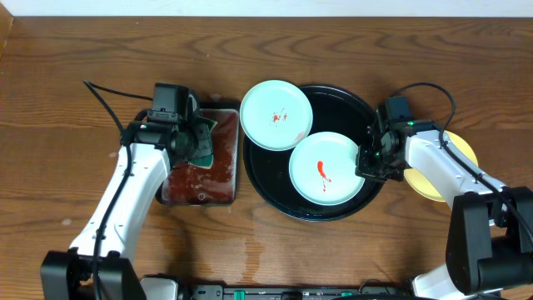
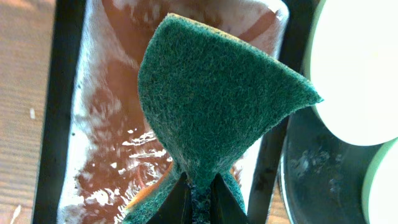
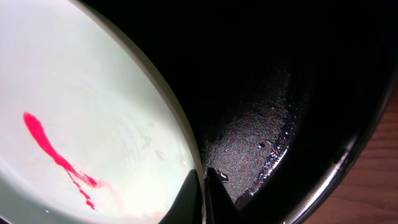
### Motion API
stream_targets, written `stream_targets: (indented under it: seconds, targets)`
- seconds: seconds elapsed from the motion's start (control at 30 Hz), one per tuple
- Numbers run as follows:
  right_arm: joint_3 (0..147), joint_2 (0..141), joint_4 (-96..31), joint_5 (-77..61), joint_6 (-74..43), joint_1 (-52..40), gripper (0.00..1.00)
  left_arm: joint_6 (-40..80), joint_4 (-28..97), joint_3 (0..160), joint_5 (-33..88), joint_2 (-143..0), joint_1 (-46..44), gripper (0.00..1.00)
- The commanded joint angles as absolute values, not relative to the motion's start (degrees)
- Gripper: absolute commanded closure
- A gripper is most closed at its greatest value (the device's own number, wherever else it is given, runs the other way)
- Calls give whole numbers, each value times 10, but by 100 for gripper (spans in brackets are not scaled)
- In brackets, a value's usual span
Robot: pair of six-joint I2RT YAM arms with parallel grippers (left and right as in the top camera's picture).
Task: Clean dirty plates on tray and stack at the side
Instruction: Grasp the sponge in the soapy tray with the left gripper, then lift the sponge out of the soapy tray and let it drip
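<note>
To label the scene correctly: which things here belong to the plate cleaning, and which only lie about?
Job: upper mint plate, lower mint plate, yellow plate, round black tray, green sponge in left gripper.
Lying about: red-stained rectangular tray, black cable.

The upper plate (image 1: 276, 115) and lower plate (image 1: 326, 167) crowd the tray (image 1: 337, 102); table (image 1: 275, 250) front lies open.

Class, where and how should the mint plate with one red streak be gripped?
Pinch the streaked plate by the rim at its right edge, coming from the right: it lies flat in the black tray, so only the upturned rim can be pinched.
</note>
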State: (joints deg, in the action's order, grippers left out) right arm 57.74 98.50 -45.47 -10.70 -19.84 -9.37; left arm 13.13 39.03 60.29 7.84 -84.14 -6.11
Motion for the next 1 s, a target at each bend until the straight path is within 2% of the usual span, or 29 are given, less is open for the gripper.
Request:
stream_targets:
  seconds: [0.0, 0.97]
  targets:
    - [574, 979, -457, -103, -186, -98, 99, 139, 380, 599, 84, -823, -62, 93]
    - [574, 979, -459, -103, -186, -98, 99, 184, 382, 598, 86, -966, -118, 93]
